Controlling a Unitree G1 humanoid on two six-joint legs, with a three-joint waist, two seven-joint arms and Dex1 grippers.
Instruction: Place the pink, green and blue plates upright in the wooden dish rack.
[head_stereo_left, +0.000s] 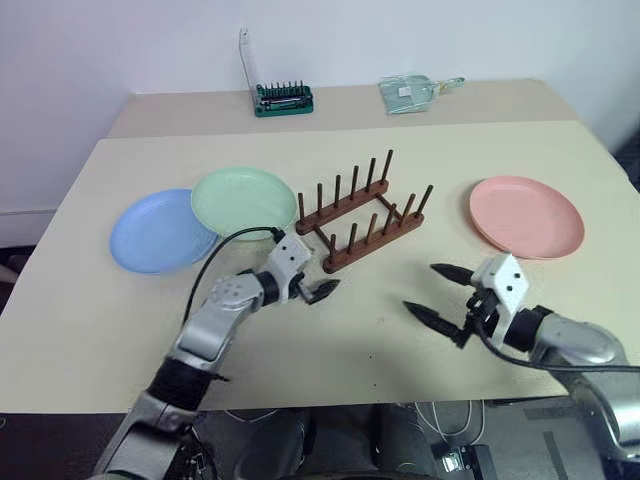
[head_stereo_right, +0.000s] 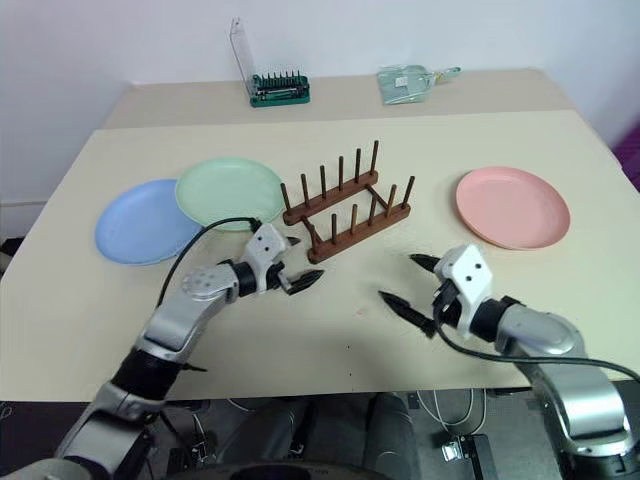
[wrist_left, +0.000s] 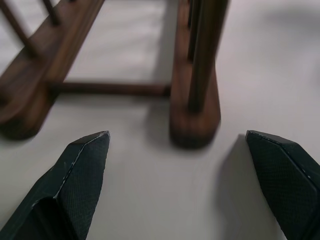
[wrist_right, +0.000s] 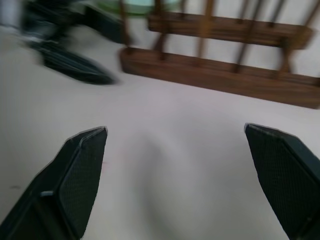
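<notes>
Both grippers, left (head_stereo_left: 318, 291) and right (head_stereo_left: 437, 292), gape empty beside the wooden dish rack (head_stereo_left: 363, 212); better swing out to a plate's rim, say the pink plate (head_stereo_left: 526, 215).

Even, bright light — soft shadows; wrist views blurred, perhaps by motion.

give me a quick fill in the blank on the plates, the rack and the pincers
1. The green plate overlaps the ____ plate's rim.
2. The wooden dish rack holds ____ plates.
3. The pink plate lies on the rack's ____ side.
4. Both the left pincer and the right pincer are ____.

Missing words: blue; no; right; open
</notes>
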